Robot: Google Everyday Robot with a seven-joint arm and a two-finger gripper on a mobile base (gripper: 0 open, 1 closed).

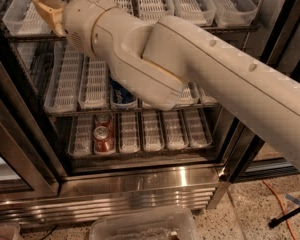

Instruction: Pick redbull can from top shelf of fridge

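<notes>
The fridge (140, 184) stands open in front of me, with wire shelves and a ribbed steel base. Its top shelf (190, 4) carries a row of clear-white slotted lane trays. My gripper (51, 1), tan-coloured at the end of the thick cream arm (200, 69), is at the upper left, level with the left end of the top shelf and over its leftmost trays. The redbull can is held in my gripper and shows partly between the fingers; the arm and wrist cover the part of the shelf behind them.
A blue Pepsi can (121, 95) sits on the middle shelf, partly behind the arm. Two short red cans (104, 138) sit in one lane of the bottom shelf. A clear plastic bin (140, 226) lies on the floor in front. An orange cable (276, 200) runs along the floor at right.
</notes>
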